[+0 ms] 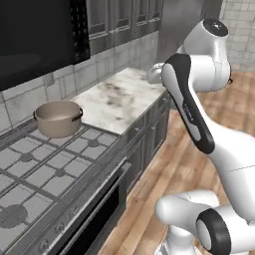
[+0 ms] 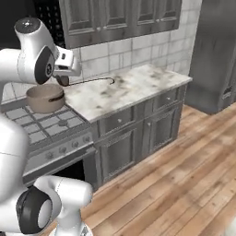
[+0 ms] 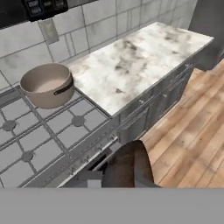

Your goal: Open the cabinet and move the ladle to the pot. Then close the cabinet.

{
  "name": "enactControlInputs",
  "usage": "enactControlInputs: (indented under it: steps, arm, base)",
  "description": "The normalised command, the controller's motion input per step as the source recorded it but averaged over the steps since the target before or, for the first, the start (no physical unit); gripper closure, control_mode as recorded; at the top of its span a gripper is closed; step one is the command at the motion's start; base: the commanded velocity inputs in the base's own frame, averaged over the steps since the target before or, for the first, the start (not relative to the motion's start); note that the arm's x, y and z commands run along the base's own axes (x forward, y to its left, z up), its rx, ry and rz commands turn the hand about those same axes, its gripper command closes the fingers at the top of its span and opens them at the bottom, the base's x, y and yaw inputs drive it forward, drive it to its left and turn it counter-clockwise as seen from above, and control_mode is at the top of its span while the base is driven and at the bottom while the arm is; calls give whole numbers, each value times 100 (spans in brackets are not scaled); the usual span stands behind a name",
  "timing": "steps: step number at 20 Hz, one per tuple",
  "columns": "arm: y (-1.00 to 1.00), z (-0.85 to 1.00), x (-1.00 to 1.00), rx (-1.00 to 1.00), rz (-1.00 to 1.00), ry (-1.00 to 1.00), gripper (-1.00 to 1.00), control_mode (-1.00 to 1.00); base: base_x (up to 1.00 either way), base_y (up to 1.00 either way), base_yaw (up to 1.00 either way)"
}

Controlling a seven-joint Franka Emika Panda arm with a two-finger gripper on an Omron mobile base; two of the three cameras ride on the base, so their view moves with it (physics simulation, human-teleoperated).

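- Left base view: the pot (image 1: 59,118) stands upright on the stove (image 1: 45,169) at 9 o'clock, its mouth open and empty as far as shows. The marble bench (image 1: 122,97) lies just beside it toward 1 o'clock. The cabinet (image 1: 122,20) hangs at 12 o'clock; its doors look flush, though the frame cuts them off.
- Right base view: the pincer (image 2: 63,76) hangs at 10 o'clock, well in front of the pot. It looks clenched on the ladle (image 2: 61,81), with the round bowl close to the fingers. The thin handle trails out level over the bench toward 2 o'clock and ends in a small hook.
- Hand view: the ladle's dark bowl sits large at 6 o'clock, right at the fingertips. The pot is at 10 o'clock, well apart.
- Handling, as a judgement: the ladle is light and stiff, but the long handle is a lever, so it could swivel in the grip during a fast swing. Holding close to the bowl suits it.
- The pot looks heavy and steady, with a wide mouth, so it makes an easy target. Lowering the bowl in first should keep the handle from snagging the rim.
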Motion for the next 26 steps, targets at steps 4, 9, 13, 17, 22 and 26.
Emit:
enactControlInputs:
  steps: [4, 9, 13, 17, 22, 26]
  arm:
    - [0, 0, 0, 0, 0, 0, 100, 100]
    - [0, 0, 0, 0, 0, 0, 100, 100]
    - [0, 0, 0, 0, 0, 0, 100, 100]
    - [0, 0, 0, 0, 0, 0, 100, 100]
    - [0, 0, 0, 0, 0, 0, 100, 100]
    - [0, 0, 0, 0, 0, 0, 100, 100]
  base:
    - [-21, -70, -71]
    - [-27, -27, -61]
    - [-4, 21, -30]
    - [0, 50, -21]
    - [19, 56, -17]
    - [87, 11, -15]
